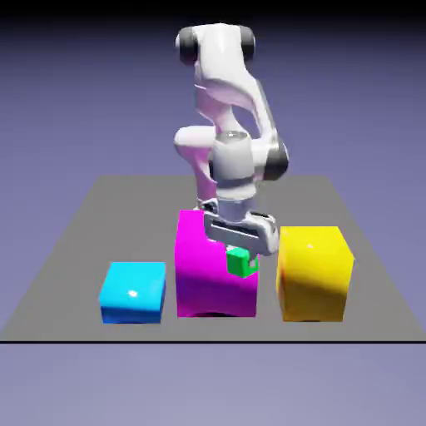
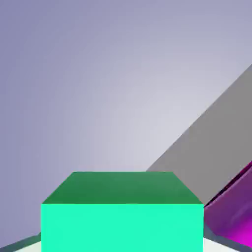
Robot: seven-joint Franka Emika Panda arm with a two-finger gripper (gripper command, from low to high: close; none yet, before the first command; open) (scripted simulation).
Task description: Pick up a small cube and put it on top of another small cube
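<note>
Small bright green cube: it [image 1: 242, 262] is hanging above the grey tabletop [image 1: 75, 241], held at the end of the arm, and is showing in front of the right part of the magenta block in the exterior view.

Two-finger gripper: its jaws [image 1: 242, 265] are closing firmly on the green cube, standing only as far apart as the cube is keeping them (a snug fit, by the look of it).

White jointed arm: it [image 1: 223, 62] is reaching forward and bending down, its hand tilting a little.

Large magenta block: it [image 1: 198, 279] is standing on the tabletop between the other two blocks; whether the green cube is touching it, I cannot tell.

Large yellow block: it [image 1: 312, 279] is standing near the magenta one, toward the exterior view's right, its front catching an orange tint (at its left edge).

Glossy cyan block: it [image 1: 133, 293] is resting near the magenta one, toward the exterior view's left, sitting lower than the other big blocks.

Hand view: the green cube is filling the bottom middle, with grey table and magenta block showing at the right and pale blue-violet backdrop [image 2: 74, 88] spreading behind.
</note>
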